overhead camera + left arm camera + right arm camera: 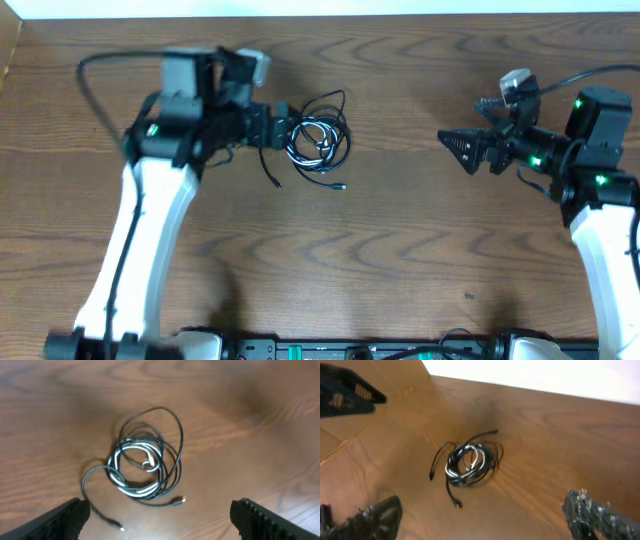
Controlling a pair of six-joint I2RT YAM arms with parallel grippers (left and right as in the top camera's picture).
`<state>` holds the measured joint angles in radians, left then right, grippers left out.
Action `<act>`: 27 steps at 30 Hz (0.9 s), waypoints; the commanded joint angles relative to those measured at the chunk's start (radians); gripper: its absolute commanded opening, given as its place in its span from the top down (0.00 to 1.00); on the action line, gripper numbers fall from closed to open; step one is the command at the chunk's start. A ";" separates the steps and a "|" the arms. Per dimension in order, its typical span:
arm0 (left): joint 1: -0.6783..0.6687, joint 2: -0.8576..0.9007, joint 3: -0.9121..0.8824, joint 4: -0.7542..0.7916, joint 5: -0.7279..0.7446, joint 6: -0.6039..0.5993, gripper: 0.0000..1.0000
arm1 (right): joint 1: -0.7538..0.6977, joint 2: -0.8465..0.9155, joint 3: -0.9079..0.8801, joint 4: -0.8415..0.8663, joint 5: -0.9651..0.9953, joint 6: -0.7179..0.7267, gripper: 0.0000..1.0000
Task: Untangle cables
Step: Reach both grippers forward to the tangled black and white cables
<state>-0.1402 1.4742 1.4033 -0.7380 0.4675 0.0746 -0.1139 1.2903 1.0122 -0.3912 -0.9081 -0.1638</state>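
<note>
The cables lie in one loose tangled coil on the wooden table, black cords wound round a white one. Two black ends trail out toward the front, each with a small plug. My left gripper hovers just left of the coil, open, nothing between its fingers. In the left wrist view the coil lies ahead of the wide-apart left gripper. My right gripper is open and well to the right of the coil. The right wrist view shows the coil far ahead of the right gripper.
The table's back edge meets a white wall. Thick black arm wires loop at the far left and far right. The arm bases and a black rail line the front edge. The left arm's gripper shows top left in the right wrist view.
</note>
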 commanded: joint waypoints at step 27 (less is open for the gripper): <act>-0.172 0.452 0.301 -0.092 -0.201 -0.045 0.12 | -0.002 0.058 0.107 -0.179 0.132 0.081 0.02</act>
<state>-0.2798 1.8748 1.6836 -0.8341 0.3588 0.0750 -0.1139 1.3418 1.1118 -0.5694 -0.7727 -0.0978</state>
